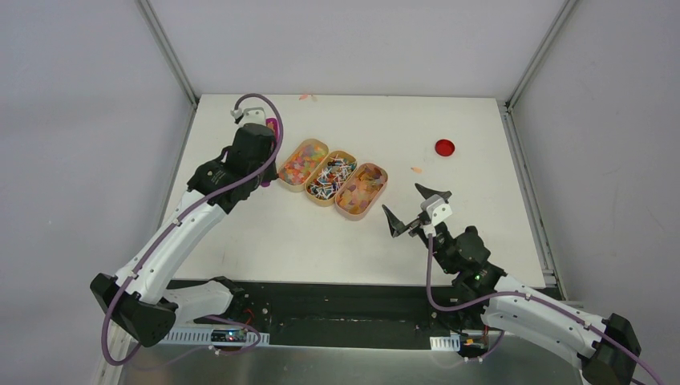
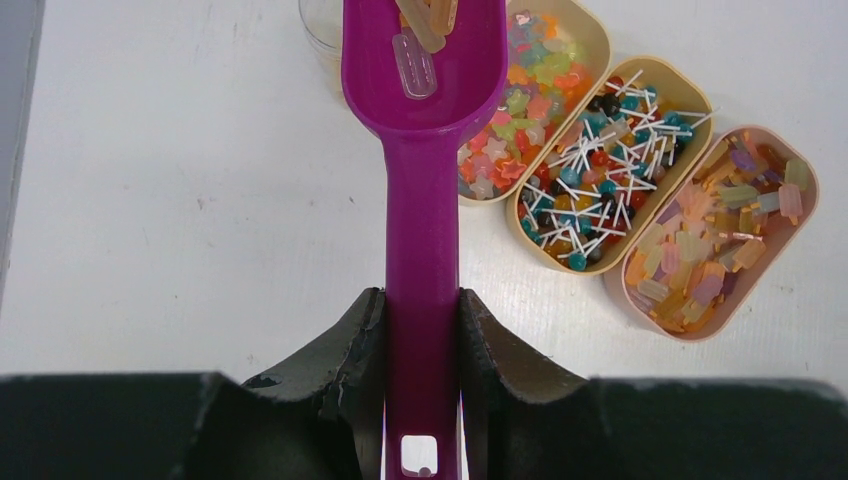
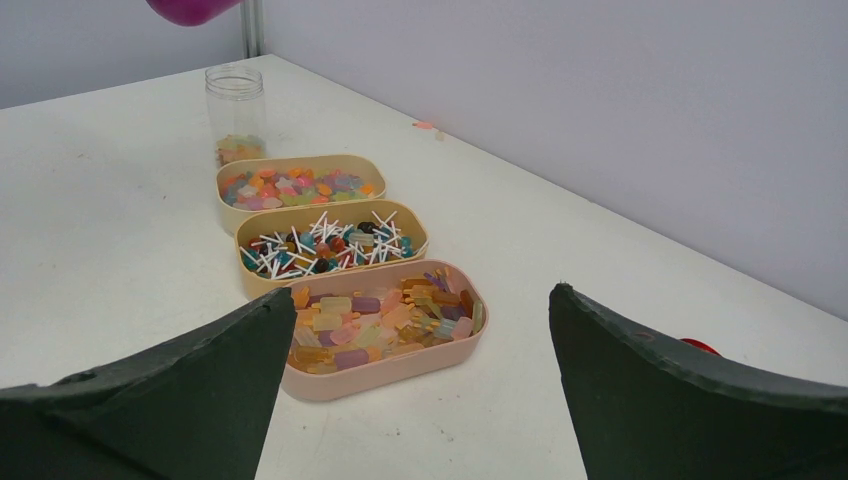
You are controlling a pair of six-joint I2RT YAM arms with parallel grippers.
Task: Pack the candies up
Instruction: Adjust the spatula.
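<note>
Left pincer [image 2: 420,305] clamps a magenta scoop [image 2: 424,140] holding a few candies [image 2: 415,65] over a clear jar [image 3: 236,100], barely filled. 3 trays [image 3: 385,372] look nearly full: most packing remains. Right pincer [image 1: 402,200] gapes wide, empty.

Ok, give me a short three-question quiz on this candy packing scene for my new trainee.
1. True or false: the right hand is shut.
2. Which hand grips the magenta scoop? A) left B) right
3. How many trays hold candies?
Key: 1 false, it is open and empty; 2 A, the left hand; 3 three.
</note>
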